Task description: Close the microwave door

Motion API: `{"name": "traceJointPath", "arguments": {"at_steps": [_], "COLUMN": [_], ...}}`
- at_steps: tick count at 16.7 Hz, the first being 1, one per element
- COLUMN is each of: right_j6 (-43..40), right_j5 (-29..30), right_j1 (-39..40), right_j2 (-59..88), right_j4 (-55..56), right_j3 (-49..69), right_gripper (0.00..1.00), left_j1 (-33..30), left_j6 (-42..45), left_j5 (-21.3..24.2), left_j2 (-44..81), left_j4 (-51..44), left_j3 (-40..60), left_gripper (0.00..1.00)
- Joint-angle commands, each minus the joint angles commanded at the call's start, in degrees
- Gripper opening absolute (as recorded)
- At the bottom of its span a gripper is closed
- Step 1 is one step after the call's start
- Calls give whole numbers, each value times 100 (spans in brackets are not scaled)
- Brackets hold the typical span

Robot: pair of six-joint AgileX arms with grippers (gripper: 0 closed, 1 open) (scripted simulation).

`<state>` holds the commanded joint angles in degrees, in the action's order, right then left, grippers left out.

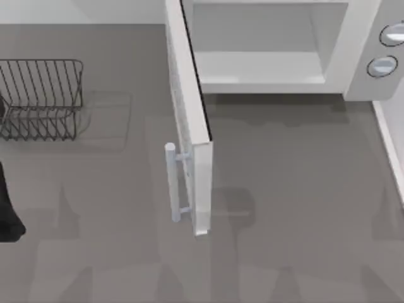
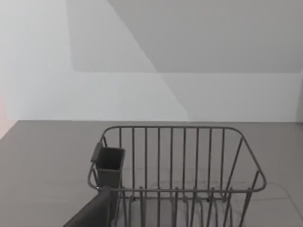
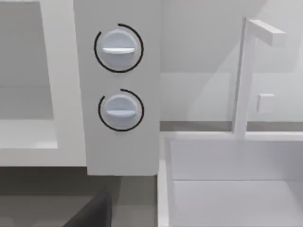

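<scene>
A: Biggest thing first?

B: The microwave (image 1: 353,44), at about one o'clock on the counter (image 1: 297,252). Cavity gaping, knobs (image 3: 118,78) on the panel at its three o'clock side.

A: And the microwave door (image 1: 189,107)?

B: Wide open. Hinged at the cavity's nine o'clock edge, long axis running nearly straight out toward six o'clock, free edge near mid-counter. Bar handle (image 1: 170,183) on the face turned to nine o'clock, near that free edge.

A: So which way to swing it?

B: Free edge round toward three, by the look of it. Best pushed from the nine o'clock face.

A: Nearer arm?

B: Probably the left. Left arm (image 1: 7,208) at the nine o'clock rim, on the handle side, well apart from the door, with the left hand (image 2: 92,213) facing the wire rack (image 1: 39,98). Right hand (image 3: 90,213) near the knob panel, on the wrong side for a push.

A: Grip state?

B: Cannot tell for either. Nothing seen held.
</scene>
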<state>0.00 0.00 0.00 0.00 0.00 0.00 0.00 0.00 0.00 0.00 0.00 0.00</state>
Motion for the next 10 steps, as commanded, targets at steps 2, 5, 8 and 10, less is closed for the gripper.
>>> {"name": "traceJointPath", "arguments": {"at_steps": [2, 5, 8, 10], "right_j6": [0, 0, 0, 0], "right_j5": [0, 0, 0, 0], "right_j1": [0, 0, 0, 0], "right_j2": [0, 0, 0, 0], "right_j4": [0, 0, 0, 0], "right_j3": [0, 0, 0, 0], "right_gripper": [100, 100, 100, 100], "left_j1": [0, -91, -273, -423], "left_j6": [0, 137, 474, 787], "left_j5": [0, 84, 257, 403], "left_j2": [0, 307, 1036, 1703], "left_j4": [0, -260, -882, -1453], "left_j3": [0, 205, 751, 1289], "left_gripper": [100, 100, 100, 100]}}
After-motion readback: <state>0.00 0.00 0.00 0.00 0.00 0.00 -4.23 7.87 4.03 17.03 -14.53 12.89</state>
